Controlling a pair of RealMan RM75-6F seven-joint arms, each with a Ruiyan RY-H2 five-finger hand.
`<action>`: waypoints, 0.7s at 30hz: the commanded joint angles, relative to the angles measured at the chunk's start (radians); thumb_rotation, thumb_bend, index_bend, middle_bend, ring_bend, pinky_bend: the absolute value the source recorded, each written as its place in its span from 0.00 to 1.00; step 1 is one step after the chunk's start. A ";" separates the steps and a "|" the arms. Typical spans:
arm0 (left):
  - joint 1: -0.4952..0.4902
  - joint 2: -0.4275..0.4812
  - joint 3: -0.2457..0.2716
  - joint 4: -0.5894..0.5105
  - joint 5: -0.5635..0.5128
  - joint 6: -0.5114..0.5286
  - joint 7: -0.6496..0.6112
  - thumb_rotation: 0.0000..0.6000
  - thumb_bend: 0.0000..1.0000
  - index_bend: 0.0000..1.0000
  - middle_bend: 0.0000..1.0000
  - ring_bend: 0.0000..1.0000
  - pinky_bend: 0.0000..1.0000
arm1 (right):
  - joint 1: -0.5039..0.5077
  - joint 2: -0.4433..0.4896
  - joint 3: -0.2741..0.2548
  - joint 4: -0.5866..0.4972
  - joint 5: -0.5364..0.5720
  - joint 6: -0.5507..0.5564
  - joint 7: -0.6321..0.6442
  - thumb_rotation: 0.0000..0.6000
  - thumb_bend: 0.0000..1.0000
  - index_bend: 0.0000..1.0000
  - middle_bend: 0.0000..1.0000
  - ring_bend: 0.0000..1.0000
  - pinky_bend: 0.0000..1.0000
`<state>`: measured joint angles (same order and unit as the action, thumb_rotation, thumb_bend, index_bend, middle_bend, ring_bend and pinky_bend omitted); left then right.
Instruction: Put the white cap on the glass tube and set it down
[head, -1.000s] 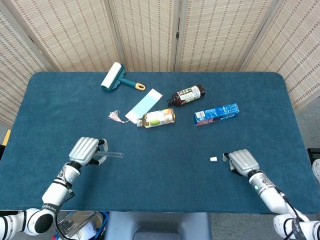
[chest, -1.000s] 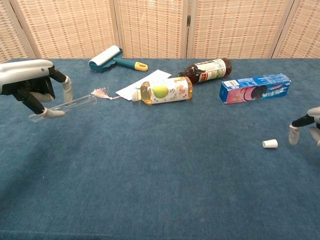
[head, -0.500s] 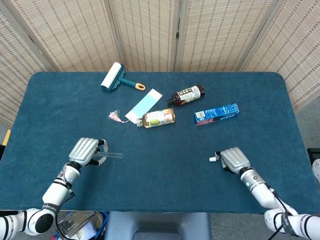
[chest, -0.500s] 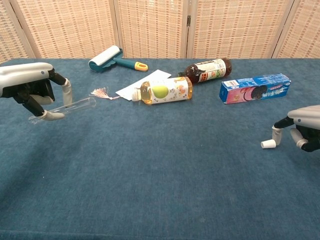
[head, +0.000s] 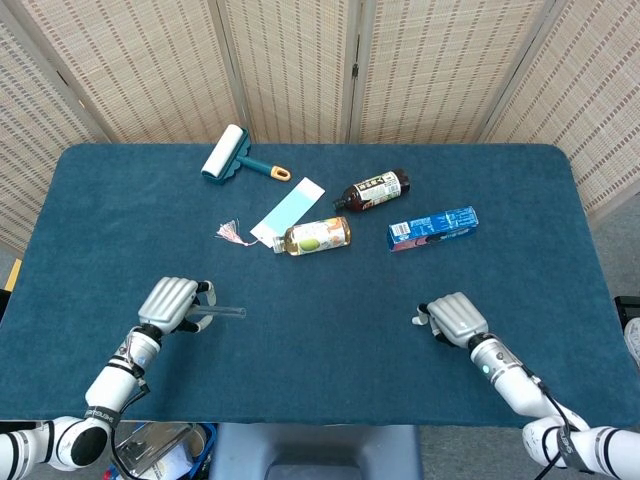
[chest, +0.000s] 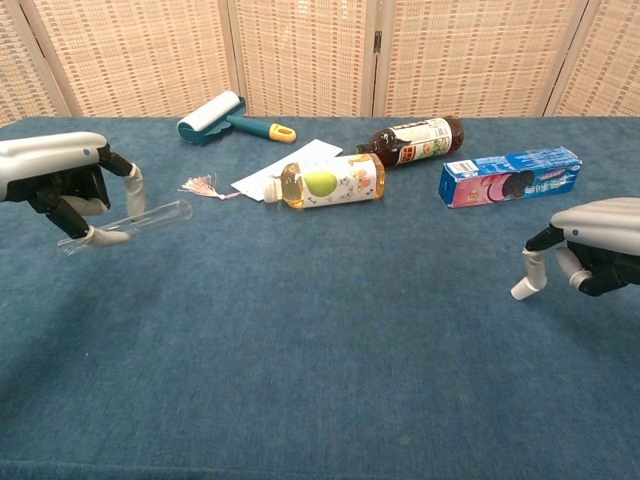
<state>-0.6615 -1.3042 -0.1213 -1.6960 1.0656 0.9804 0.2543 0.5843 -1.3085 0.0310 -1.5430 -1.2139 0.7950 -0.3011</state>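
My left hand (head: 170, 302) holds the clear glass tube (head: 228, 311) a little above the blue table, near its front left. The tube (chest: 140, 220) lies almost level, and its open end points to the right. The small white cap (head: 418, 319) lies on the cloth at the front right. My right hand (head: 456, 317) hovers palm down just right of the cap. In the chest view one fingertip (chest: 527, 275) reaches down to the cap (chest: 518, 291) and touches it. Nothing sits between the fingers of the right hand (chest: 595, 240).
Across the back of the table (head: 330, 340) lie a lint roller (head: 227, 155), a pale paper card (head: 288, 211) with a pink tassel (head: 232, 235), a juice bottle (head: 315, 236), a dark bottle (head: 373, 188) and a blue cookie box (head: 433, 228).
My right hand has slid left across the table and now reaches the cap with a fingertip. The left hand and the tube have barely moved.
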 joint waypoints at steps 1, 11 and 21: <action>0.000 -0.001 0.000 0.002 0.000 -0.002 -0.002 1.00 0.40 0.63 1.00 1.00 1.00 | 0.004 0.000 -0.001 -0.001 0.003 0.000 -0.004 1.00 0.91 0.36 1.00 1.00 1.00; -0.001 -0.004 -0.001 0.011 0.004 -0.006 -0.009 1.00 0.40 0.63 1.00 1.00 1.00 | 0.005 0.020 -0.004 -0.035 -0.005 0.032 -0.013 1.00 0.92 0.36 1.00 1.00 1.00; 0.002 0.006 -0.005 0.000 0.011 -0.002 -0.015 1.00 0.40 0.63 1.00 1.00 1.00 | -0.042 0.107 0.001 -0.149 -0.024 0.165 -0.044 1.00 0.66 0.36 0.94 0.99 1.00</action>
<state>-0.6596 -1.2984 -0.1261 -1.6957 1.0760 0.9786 0.2389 0.5588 -1.2240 0.0272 -1.6648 -1.2343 0.9270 -0.3361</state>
